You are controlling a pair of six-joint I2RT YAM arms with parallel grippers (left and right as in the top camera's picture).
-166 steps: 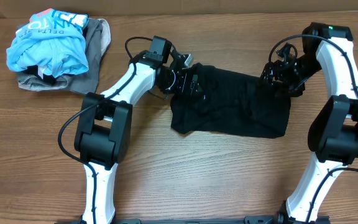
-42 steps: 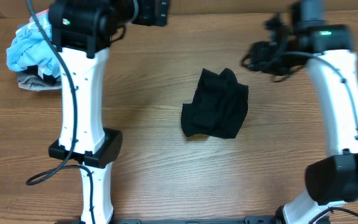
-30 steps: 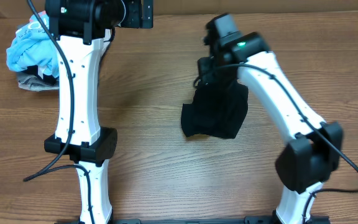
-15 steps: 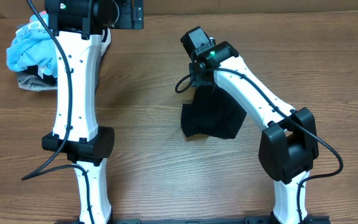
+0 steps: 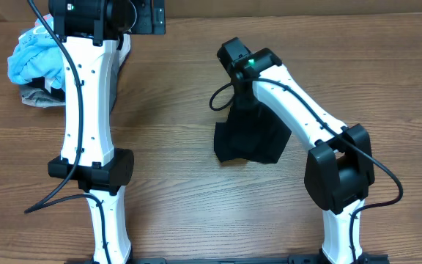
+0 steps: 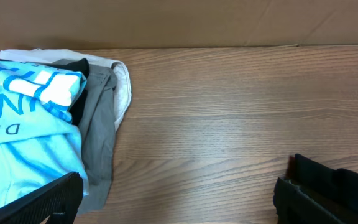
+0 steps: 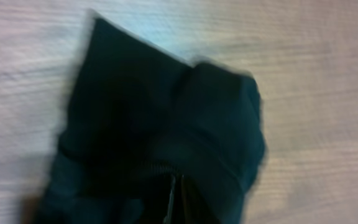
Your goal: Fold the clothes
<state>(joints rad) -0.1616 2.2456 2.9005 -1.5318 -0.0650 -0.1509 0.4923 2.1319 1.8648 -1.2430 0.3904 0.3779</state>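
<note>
Black garment [image 5: 246,143] sits mid-table as a compact, lumpy bundle: near edge fairly straight, far end narrowing under the right arm [image 5: 291,103]. There is bare wood on all sides of it, with wide room to its left and toward the front of the table [image 5: 196,213].

Right gripper [image 7: 171,196] is a little above the table, over the bundle's far end, jaws pressed together. Fabric puckers into a ridge right at the tips, so it looks pinched, though that view is blurred.

Left gripper [image 6: 182,186] is up at the far left of the table, spread wide and holding nothing, with bare wood between its fingers [image 6: 42,199].

Far-left corner has a pile, well apart from the bundle: a light blue printed shirt [image 5: 46,48] crumpled on top of a grey-tan garment [image 6: 101,137]. The pile's right edge lies just beside the left arm [image 5: 86,95].

The surface is wood-grain tabletop, and a plain brown wall [image 6: 166,25] runs along the back edge.
</note>
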